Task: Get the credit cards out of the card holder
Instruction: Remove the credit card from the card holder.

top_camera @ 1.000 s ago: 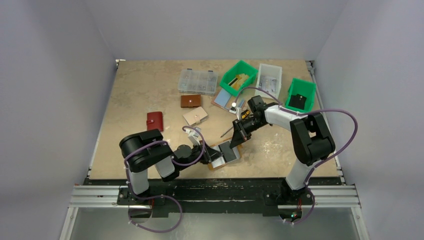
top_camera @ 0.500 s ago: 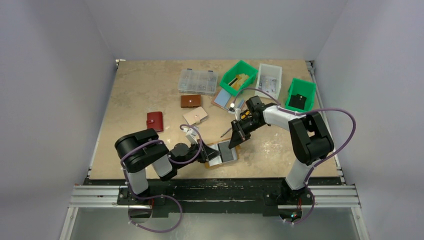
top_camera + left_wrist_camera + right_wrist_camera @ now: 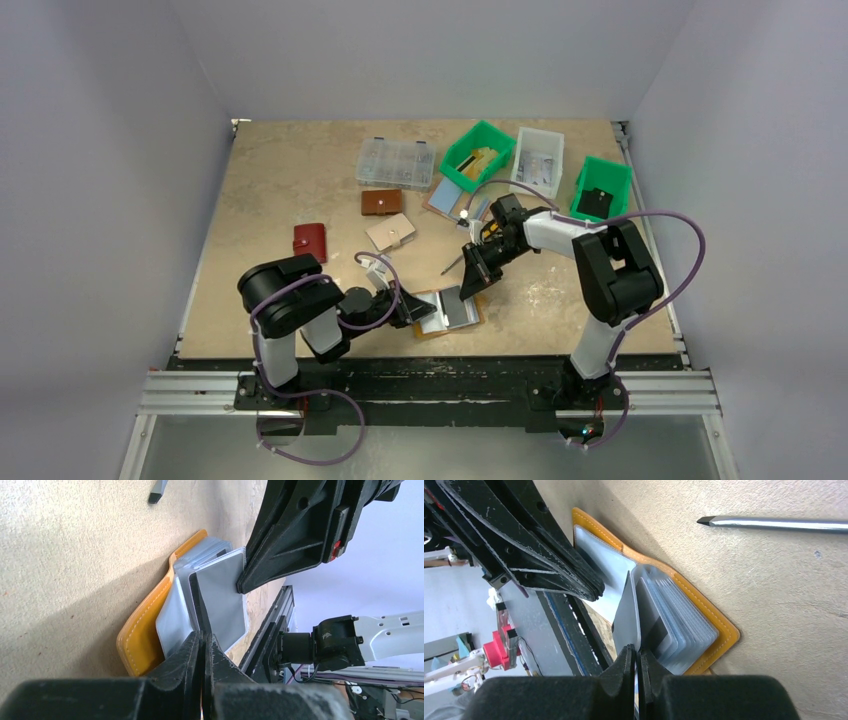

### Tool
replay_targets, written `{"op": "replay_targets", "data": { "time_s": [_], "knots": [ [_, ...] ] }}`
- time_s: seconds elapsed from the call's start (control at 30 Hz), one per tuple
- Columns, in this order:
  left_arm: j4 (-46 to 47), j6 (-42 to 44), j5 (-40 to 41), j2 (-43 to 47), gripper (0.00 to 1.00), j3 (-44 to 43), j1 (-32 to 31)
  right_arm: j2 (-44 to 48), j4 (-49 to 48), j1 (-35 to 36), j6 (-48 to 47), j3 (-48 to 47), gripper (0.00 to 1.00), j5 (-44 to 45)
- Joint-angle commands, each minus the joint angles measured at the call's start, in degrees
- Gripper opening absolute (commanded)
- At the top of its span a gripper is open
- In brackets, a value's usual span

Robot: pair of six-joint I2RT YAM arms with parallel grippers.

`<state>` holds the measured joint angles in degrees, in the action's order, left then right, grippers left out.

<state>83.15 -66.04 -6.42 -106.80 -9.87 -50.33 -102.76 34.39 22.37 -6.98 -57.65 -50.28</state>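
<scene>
Jaws: right gripper [image 3: 637, 654] now nips 1 card sleeve [image 3: 626, 615]; left gripper [image 3: 204, 639] stays clenched.

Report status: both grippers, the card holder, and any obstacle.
Left gripper shut, tips at open card holder's sleeves. Right gripper shut on edge of tilted-up sleeve, grey card still inside. Screwdriver lies apart, not blocking.

The top camera looks down from high above, far from the card holder [image 3: 447, 318]. Each wrist camera sits very close beside it, on opposite sides, facing each other. All three views show it.
</scene>
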Motion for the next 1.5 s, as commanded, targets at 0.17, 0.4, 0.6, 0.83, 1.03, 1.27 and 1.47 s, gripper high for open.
{"op": "replay_targets", "data": {
  "time_s": [0.17, 0.4, 0.6, 0.83, 1.03, 1.27, 1.47],
  "knots": [
    [8.0, -0.8, -1.7, 0.5, 0.00, -0.4, 0.4, -0.7, 1.1, -0.3, -1.2, -1.6, 0.09, 3.1],
    [9.1, -2.5, -3.0, -2.2, 0.24, -2.3, 0.3, -0.6, 1.8, -0.3, -2.7, -1.5, 0.20, 1.2],
    [7.1, -2.4, -3.2, -2.4, 0.32, -3.2, 0.2, -0.9, 1.9, -0.2, -2.9, -1.6, 0.28, -0.9],
    [6.3, -2.7, -3.3, -3.3, 0.40, -4.0, 0.0, -2.2, 1.0, -0.3, -1.7, -1.2, 0.31, -2.5],
    [5.5, -3.6, -1.1, -3.3, 0.45, -2.9, 0.1, -2.1, 0.9, -0.3, -2.0, -1.5, 0.04, -7.9],
    [8.7, -5.0, -0.6, -3.7, 0.46, -2.8, 0.0, -0.6, 3.7, -0.6, -5.6, -2.4, 0.00, -15.4],
    [9.5, -4.8, 0.0, -3.2, 0.46, -2.0, 0.1, 1.1, 4.2, -1.6, -6.5, -2.3, 0.00, -17.2]
  ]
}}
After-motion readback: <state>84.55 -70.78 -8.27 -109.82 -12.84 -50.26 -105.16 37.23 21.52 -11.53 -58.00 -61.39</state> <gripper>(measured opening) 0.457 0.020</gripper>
